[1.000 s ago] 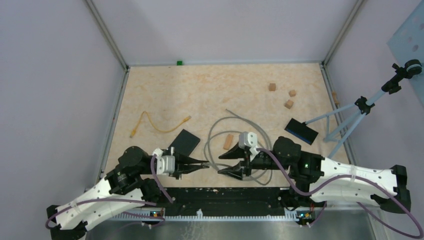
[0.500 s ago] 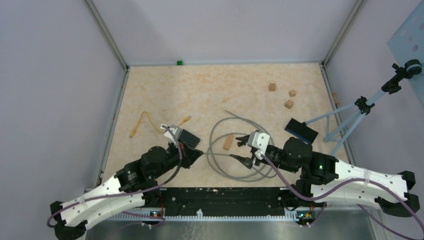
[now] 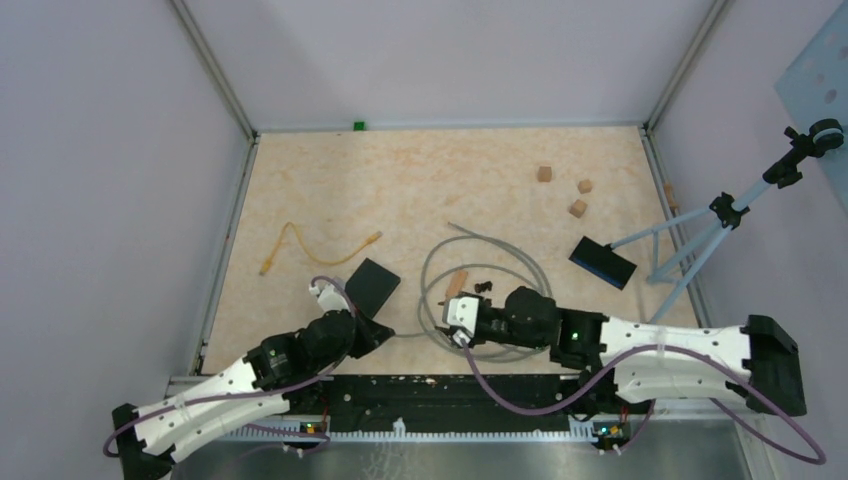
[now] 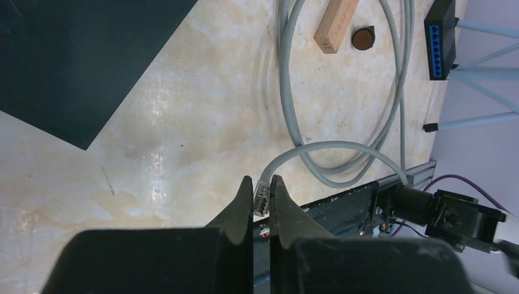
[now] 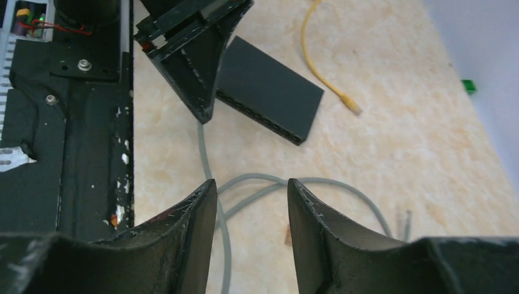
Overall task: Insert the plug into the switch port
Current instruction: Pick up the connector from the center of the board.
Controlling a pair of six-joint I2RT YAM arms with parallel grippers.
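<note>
A clear plug (image 4: pixel 262 197) ends the grey cable (image 4: pixel 330 143), and my left gripper (image 4: pixel 262 181) is shut on it just above the table near the front rail. From above, that left gripper (image 3: pixel 385 330) sits just below a flat black box (image 3: pixel 372 285). A black switch with a blue row of ports (image 4: pixel 439 43) lies far right, also visible from overhead as the switch (image 3: pixel 603 262). My right gripper (image 5: pixel 251 182) is open, hovering over the cable's loops (image 5: pixel 343 187) with nothing between its fingers. It points toward the left gripper's fingers (image 5: pixel 196 67).
A yellow cable (image 3: pixel 300 245) lies at the left. A wooden stick (image 3: pixel 456 283) rests inside the grey loop, and three wooden cubes (image 3: pixel 578 208) sit at the back right. A tripod (image 3: pixel 700 240) stands against the right wall. The black rail (image 3: pixel 450 390) runs along the near edge.
My left gripper has come down toward the table, holding the plug. The right arm has moved lower over the cable loops.
</note>
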